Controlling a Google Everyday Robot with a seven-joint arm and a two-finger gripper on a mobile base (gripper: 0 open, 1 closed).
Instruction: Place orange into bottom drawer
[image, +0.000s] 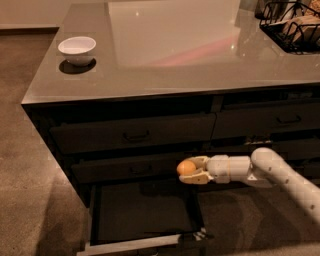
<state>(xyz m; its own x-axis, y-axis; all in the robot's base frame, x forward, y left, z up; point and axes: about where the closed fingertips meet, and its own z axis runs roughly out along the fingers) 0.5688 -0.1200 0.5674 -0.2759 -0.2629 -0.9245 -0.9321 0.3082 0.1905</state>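
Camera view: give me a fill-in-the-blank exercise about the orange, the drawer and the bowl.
1. The gripper holds the orange, and its arm enters from the picture's ____ edge.
2. The bottom drawer stands ____.
3. The bowl on the countertop is ____.
Missing words: right; open; white.

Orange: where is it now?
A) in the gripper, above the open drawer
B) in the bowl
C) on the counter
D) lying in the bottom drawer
A: the gripper, shut on the orange, hangs over the back right corner of the open bottom drawer.
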